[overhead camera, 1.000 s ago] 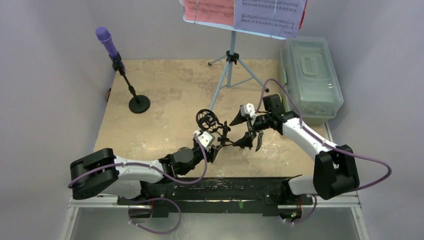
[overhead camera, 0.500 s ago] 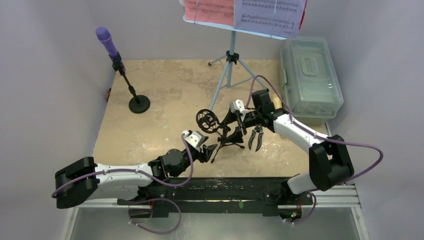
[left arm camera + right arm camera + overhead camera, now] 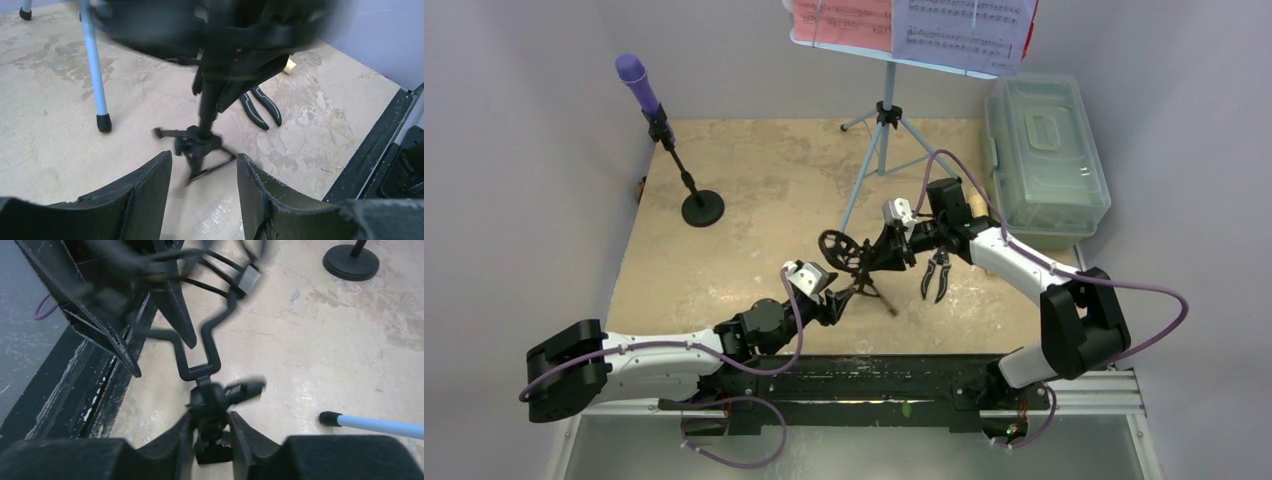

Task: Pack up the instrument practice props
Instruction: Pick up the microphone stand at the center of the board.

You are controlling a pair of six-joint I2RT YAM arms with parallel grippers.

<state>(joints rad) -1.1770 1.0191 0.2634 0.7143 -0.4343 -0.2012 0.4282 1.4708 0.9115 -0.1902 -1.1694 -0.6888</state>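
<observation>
The black mic tripod (image 3: 837, 249) leans left near the middle of the table, its round shock mount on top and its legs (image 3: 197, 145) blurred. My right gripper (image 3: 211, 417) is shut on the tripod's stem just below the swivel joint (image 3: 210, 395). My left gripper (image 3: 204, 157) hangs open just short of the legs, with nothing between its fingers. A purple microphone (image 3: 636, 82) stands on the round-base pole (image 3: 702, 207) at the far left. The light-blue music desk (image 3: 885, 130) at the back carries red (image 3: 841, 20) and purple (image 3: 964, 25) pages.
A translucent grey-green box (image 3: 1044, 155) sits closed at the back right. A black plier-like tool (image 3: 937, 272) lies on the table under my right arm. One blue stand leg ends in a black foot (image 3: 104, 122) left of the tripod. A black rail (image 3: 864, 380) lines the near edge.
My right gripper has moved in and shut on the tripod's stem, and the tripod has tipped left. My left gripper has moved only a little and is still close to the tripod.
</observation>
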